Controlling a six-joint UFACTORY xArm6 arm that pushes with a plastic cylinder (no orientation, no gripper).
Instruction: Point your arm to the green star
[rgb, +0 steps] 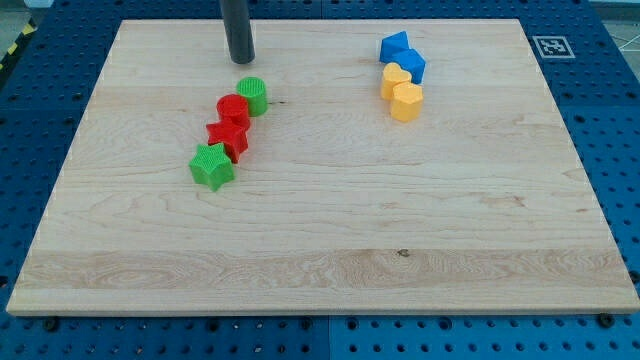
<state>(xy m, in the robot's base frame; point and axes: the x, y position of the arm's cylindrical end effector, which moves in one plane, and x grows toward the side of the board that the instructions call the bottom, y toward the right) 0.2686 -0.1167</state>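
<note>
The green star (212, 166) lies on the wooden board (320, 230) at the view's left of centre, at the lower end of a diagonal row. Touching it up and to the right is a red star (229, 137), then a red round block (234, 109), then a green round block (252, 96). My tip (241, 60) is the lower end of the dark rod near the view's top. It stands just above the green round block, apart from it, and well above the green star.
A cluster sits at the view's upper right: two blue blocks (394, 47) (411, 66) and two yellow blocks (396, 80) (406, 102), touching one another. A fiducial marker (552, 46) is on the blue table past the board's top right corner.
</note>
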